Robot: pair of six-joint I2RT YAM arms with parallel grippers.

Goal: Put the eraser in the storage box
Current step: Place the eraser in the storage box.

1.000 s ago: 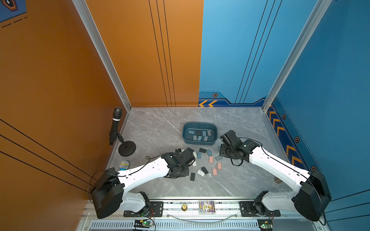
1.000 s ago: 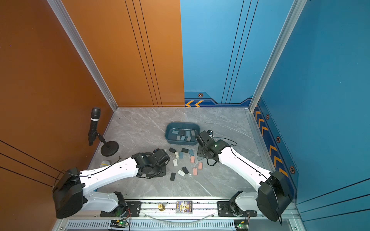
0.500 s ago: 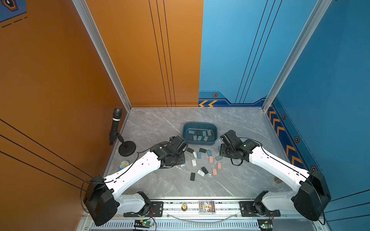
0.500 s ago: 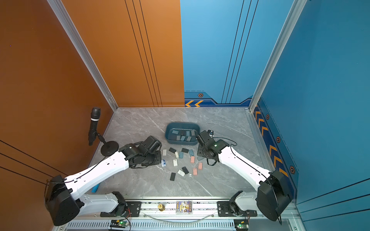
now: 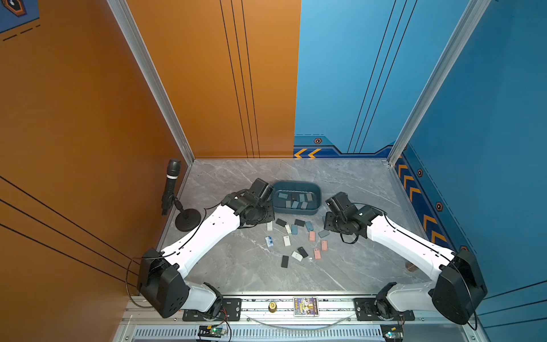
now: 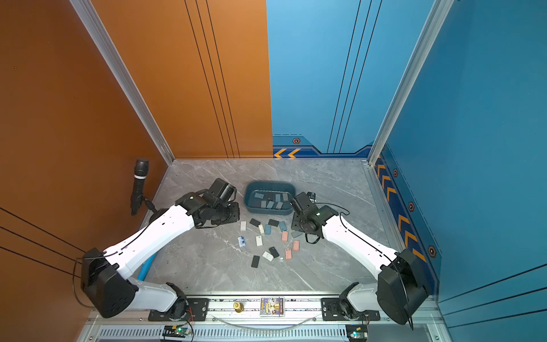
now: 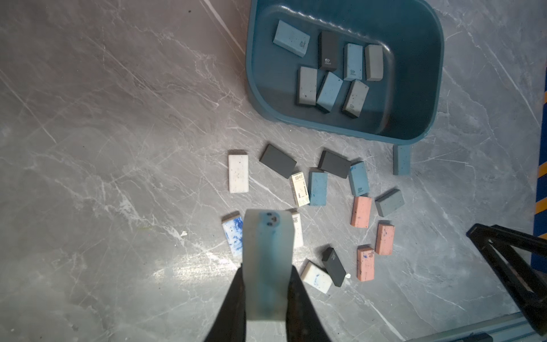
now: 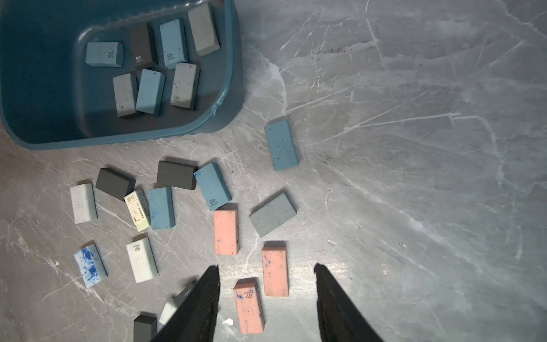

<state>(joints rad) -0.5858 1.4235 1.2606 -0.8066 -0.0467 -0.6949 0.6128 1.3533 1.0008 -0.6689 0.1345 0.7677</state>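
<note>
Hovering outstretched beside storage box (image 5: 296,210), left jaws clamping eraser (image 7: 268,266).

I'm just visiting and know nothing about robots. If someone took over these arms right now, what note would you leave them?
Left gripper: shut on a pale eraser smudged blue, held above the table, short of the storage box.
Right gripper: open, empty, hovering over the pink erasers.
Done: seven erasers lie in the box.
To do: drop the held one in, then collect the loose erasers, more than a dozen scattered on the table beside the box.
</note>
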